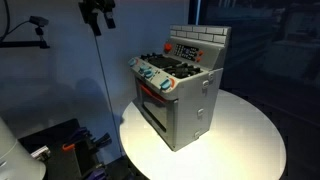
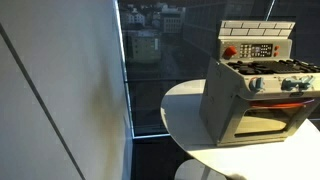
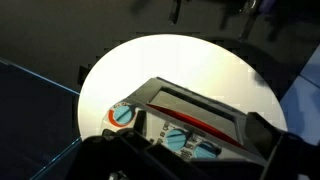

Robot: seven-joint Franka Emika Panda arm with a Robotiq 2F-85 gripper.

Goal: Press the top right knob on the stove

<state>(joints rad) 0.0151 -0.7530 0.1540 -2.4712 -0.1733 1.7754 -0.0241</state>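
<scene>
The stove (image 1: 182, 92) is a small grey toy oven standing on a round white table (image 1: 250, 135). It has a brick-pattern back panel, black burners, teal front knobs (image 1: 158, 78) and a red knob (image 2: 230, 52) on the back panel. It also shows in the other exterior view (image 2: 245, 95). My gripper (image 1: 97, 14) hangs high above and to the side of the stove, touching nothing. In the wrist view the dark fingers (image 3: 188, 162) frame the bottom edge, apart and empty, with the teal knobs (image 3: 176, 138) and the red-trimmed oven door (image 3: 195, 108) below them.
The table (image 3: 170, 65) is lit brightly against a dark room. A pale wall panel (image 2: 60, 90) and a dark window (image 2: 155, 60) stand beside it. Camera stands and dark gear (image 1: 40, 25) sit off the table.
</scene>
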